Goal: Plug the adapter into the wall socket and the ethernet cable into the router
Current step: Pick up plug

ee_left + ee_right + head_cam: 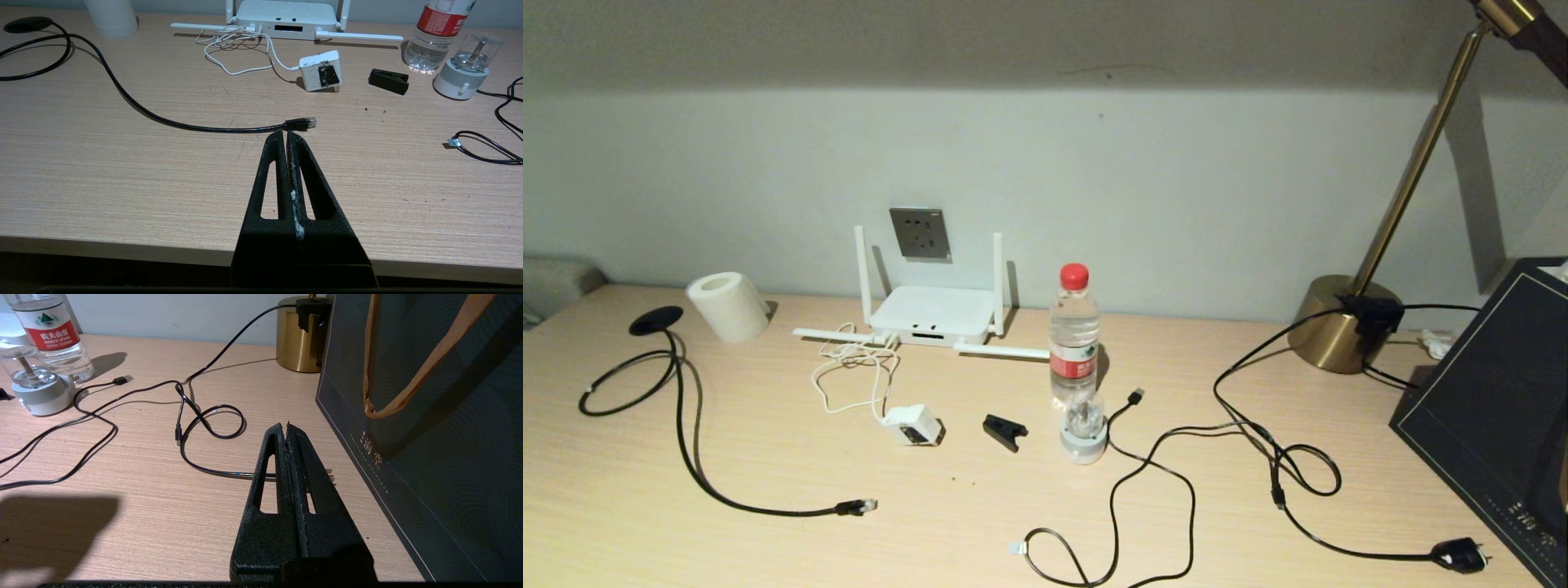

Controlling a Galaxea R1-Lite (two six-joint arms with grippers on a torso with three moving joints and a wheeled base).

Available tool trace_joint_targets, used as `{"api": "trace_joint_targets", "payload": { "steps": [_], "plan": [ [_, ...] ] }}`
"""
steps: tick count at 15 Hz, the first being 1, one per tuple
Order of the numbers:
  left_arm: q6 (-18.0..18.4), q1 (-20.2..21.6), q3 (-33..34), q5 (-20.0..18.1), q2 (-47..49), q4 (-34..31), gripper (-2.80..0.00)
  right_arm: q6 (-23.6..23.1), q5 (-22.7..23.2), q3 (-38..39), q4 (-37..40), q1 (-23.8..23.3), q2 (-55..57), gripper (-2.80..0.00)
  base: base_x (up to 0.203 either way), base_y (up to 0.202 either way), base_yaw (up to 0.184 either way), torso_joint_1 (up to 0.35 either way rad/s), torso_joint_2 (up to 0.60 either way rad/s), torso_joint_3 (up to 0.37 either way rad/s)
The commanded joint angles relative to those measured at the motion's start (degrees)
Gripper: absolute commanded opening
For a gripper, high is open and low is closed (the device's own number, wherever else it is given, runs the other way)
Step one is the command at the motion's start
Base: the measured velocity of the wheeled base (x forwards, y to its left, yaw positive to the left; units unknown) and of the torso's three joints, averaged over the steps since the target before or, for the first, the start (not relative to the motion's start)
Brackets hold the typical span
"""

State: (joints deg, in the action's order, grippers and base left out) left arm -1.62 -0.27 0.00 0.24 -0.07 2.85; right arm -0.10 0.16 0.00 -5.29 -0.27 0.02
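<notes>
The white adapter (914,425) (320,70) lies on the desk, its thin white cord coiled toward the router (934,314) (287,18). Behind the router, the grey wall socket (920,233) sits on the wall. The black ethernet cable (682,416) runs from its round disc end (655,320) to a clear clip connector (858,507) (301,123). My left gripper (284,132) is shut and empty, hovering near the front edge just short of that connector. My right gripper (284,426) is shut and empty, over the desk's right side. Neither arm shows in the head view.
A water bottle (1074,331), a small glass-domed device (1084,427), a black clip (1004,430) and a paper roll (729,305) stand on the desk. A brass lamp (1343,322), its black cord with plug (1460,555), a USB cable (1135,398) and a dark bag (1494,408) crowd the right.
</notes>
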Motion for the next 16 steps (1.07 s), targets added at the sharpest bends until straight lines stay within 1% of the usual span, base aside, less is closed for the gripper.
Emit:
{"api": "trace_joint_targets", "payload": {
  "steps": [1,14,15,16],
  "plan": [
    [0.0,0.0,0.8,0.0,0.1,0.0,-2.8,0.0,0.0,2.0,-0.1,0.0,0.1,-2.8,0.0,0.0,0.0,0.0,0.0,0.0],
    [0.2,-0.1,0.4,-0.1,0.1,-0.7,-2.8,0.0,0.0,2.0,-0.1,0.0,0.0,-2.8,0.0,0.0,0.0,0.0,0.0,0.0],
    [0.3,0.0,0.7,0.0,0.1,-0.2,-2.8,0.0,0.0,2.0,-0.1,0.0,0.0,-2.8,0.0,0.0,0.0,0.0,0.0,0.0],
    [1.5,0.0,0.1,-0.1,0.1,-0.2,-2.8,0.0,0.0,2.0,-0.1,0.0,0.0,-2.8,0.0,0.0,0.0,0.0,0.0,0.0]
  ]
}}
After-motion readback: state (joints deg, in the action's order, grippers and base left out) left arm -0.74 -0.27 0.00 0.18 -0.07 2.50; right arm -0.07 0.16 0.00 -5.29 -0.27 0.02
